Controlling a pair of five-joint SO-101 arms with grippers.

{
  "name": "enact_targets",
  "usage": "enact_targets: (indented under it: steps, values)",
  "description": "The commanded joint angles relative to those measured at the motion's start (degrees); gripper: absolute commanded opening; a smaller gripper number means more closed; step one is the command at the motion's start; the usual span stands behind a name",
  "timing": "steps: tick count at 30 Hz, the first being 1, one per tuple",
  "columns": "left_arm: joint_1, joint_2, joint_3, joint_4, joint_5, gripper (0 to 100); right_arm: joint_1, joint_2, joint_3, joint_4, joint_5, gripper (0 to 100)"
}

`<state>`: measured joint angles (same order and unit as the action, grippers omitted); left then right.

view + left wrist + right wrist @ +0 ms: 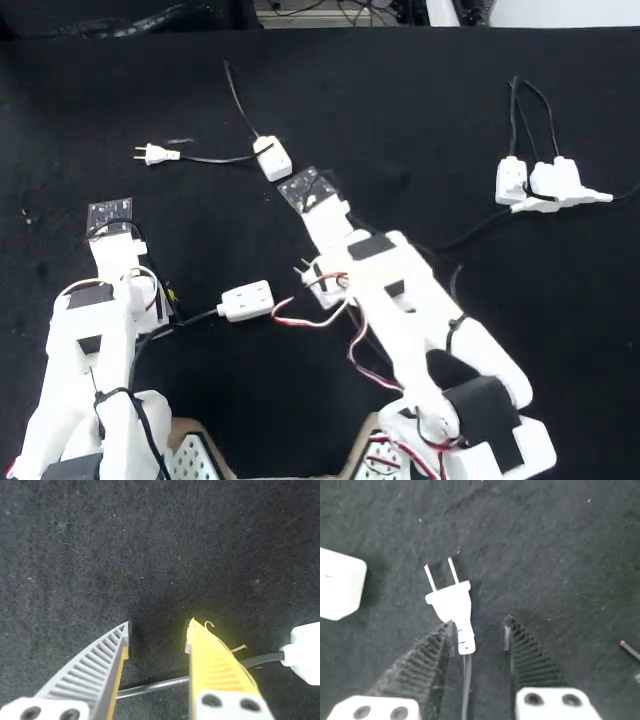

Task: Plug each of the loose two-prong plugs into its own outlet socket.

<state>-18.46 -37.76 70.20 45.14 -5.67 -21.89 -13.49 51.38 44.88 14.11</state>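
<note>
Two grippers have fingers apart: the left gripper [158, 625] near-left over a dark cord [150, 686]; the right gripper [477, 623] mid-table, its wrist view showing a plug [451, 602] at their tips, prongs pointing away along the fingers. Farther left, another plug [157, 153] points left.

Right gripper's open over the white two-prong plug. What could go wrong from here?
The white two-prong plug lies close beside one finger of the open right gripper, not centred; closing may twist it.
A thin dark cable crosses under the open left gripper; moving could snag it and drag the white socket block.
</note>
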Motion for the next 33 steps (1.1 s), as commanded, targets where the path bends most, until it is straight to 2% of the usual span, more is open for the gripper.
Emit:
enact_targets:
  steps: [1,7,16,18,22,33]
  values:
    - [-0.4,-1.93,-0.66,-1.05,0.0,19,-1.58,-2.68,0.66,-4.4,-0.53,13.4]
    - [-0.4,-1.93,-0.66,-1.05,0.0,19,-1.85,-2.68,3.47,-9.41,-0.62,13.4]
    - [-0.4,-1.93,-0.66,-1.05,0.0,19,-7.47,-2.68,4.97,-6.95,-0.62,13.3]
    - [-0.4,-1.93,-0.57,-1.05,0.0,19,-7.47,-2.68,4.97,-7.03,-0.62,11.3]
    - [-0.4,-1.93,-0.57,-1.05,0.0,19,-7.38,-3.12,4.97,-7.12,-0.62,0.8]
    - [-0.4,-1.93,-0.57,-1.05,0.0,19,-3.96,-9.89,7.25,-5.36,-0.62,1.7]
